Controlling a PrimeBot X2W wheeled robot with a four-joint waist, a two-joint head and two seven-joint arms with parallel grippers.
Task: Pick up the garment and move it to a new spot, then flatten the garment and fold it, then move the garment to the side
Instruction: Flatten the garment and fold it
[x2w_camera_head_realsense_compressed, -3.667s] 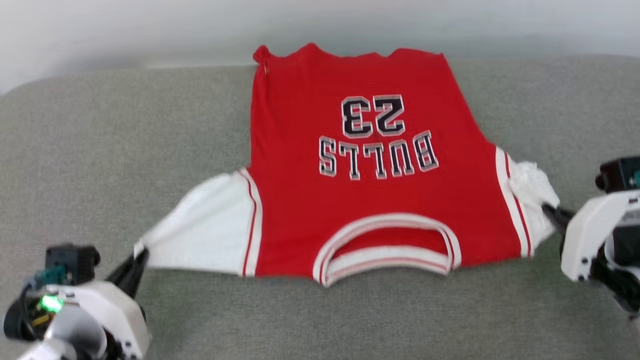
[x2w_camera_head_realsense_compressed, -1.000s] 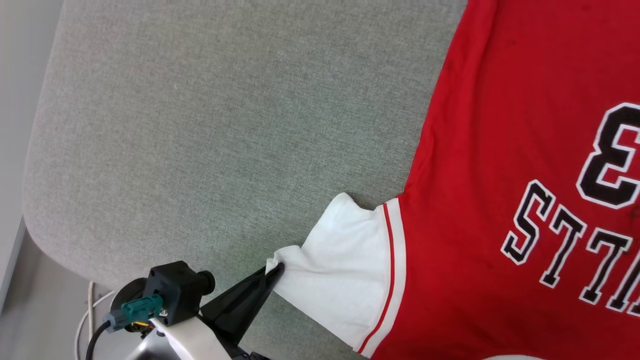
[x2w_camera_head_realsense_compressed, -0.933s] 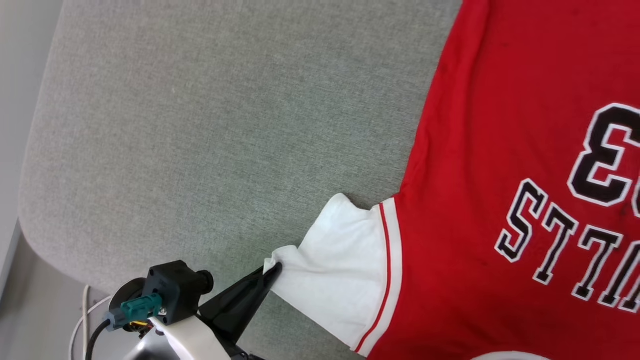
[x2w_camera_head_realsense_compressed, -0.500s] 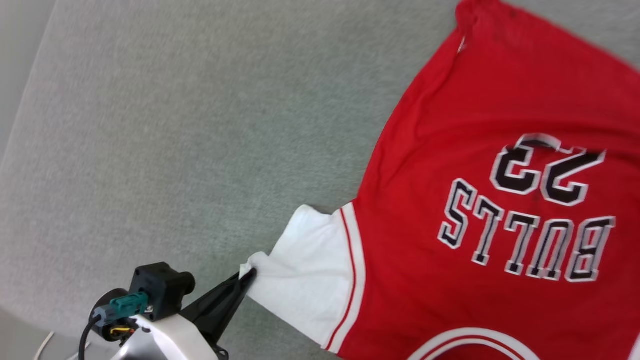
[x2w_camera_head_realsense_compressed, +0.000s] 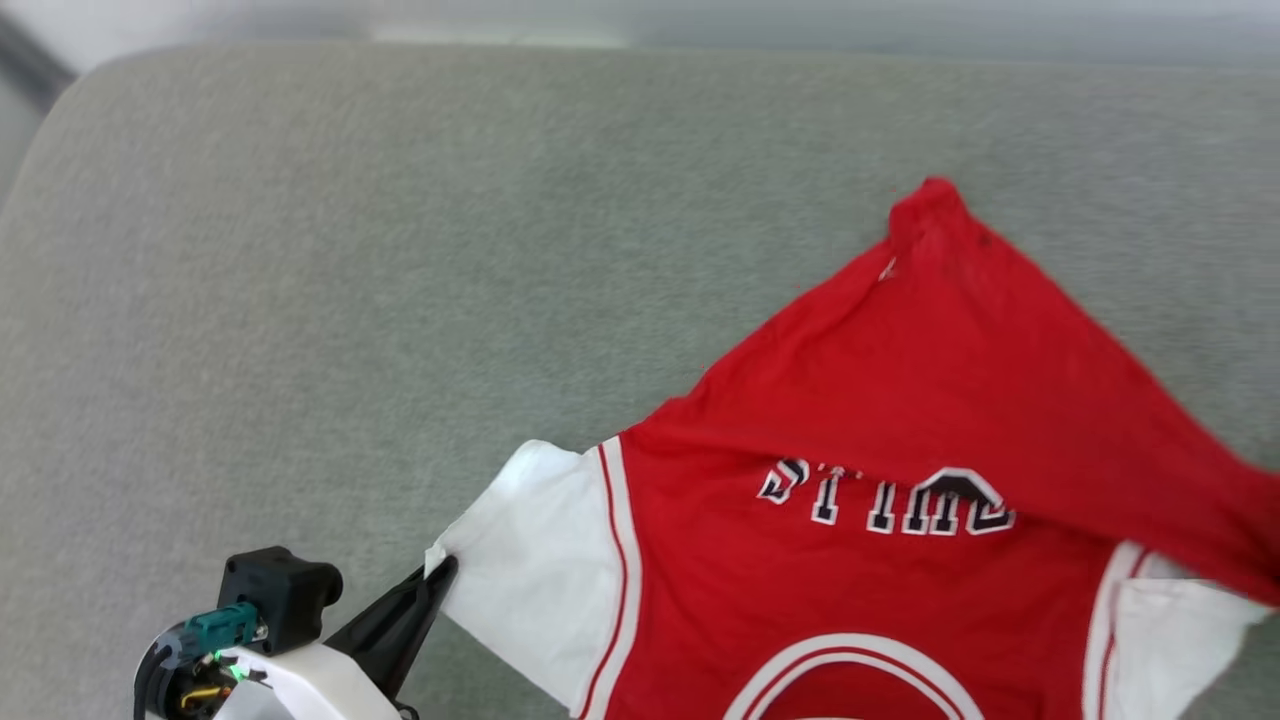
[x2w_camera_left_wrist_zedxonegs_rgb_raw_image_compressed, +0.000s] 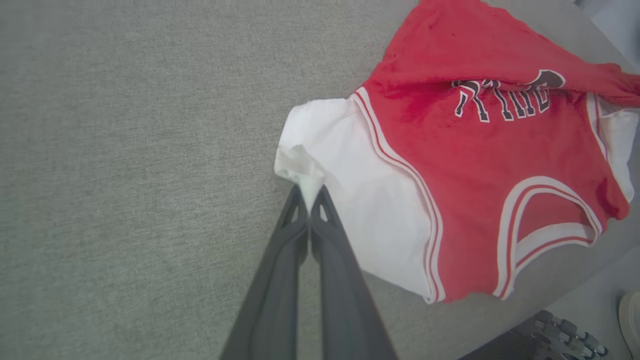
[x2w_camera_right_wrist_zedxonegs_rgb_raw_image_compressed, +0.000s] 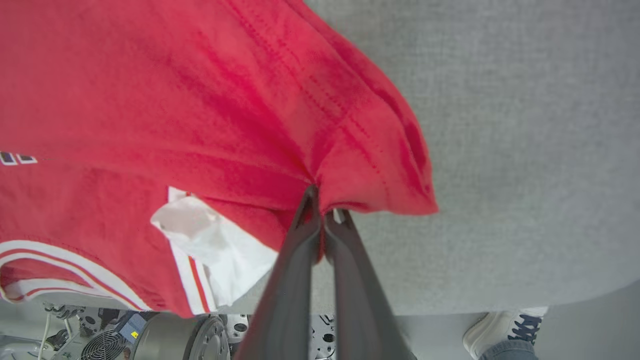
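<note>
fold step | my right tool (x2w_camera_right_wrist_zedxonegs_rgb_raw_image_compressed: 320, 202), closed on the hem (x2w_camera_right_wrist_zedxonegs_rgb_raw_image_compressed: 372, 165), has brought it over the lettering (x2w_camera_head_realsense_compressed: 885, 500) of the shirt (x2w_camera_head_realsense_compressed: 850, 590) | left tool (x2w_camera_left_wrist_zedxonegs_rgb_raw_image_compressed: 310, 192) grips the sleeve (x2w_camera_left_wrist_zedxonegs_rgb_raw_image_compressed: 350, 160) | I judge folding begun

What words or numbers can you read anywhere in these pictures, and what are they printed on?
"BULLS", probably: black-and-white lettering on the garment, upside down in the head view, half hidden under a fold of its red fabric.
Yellow sticker low in the right wrist view: too small to read.
Nothing else legible.
</note>
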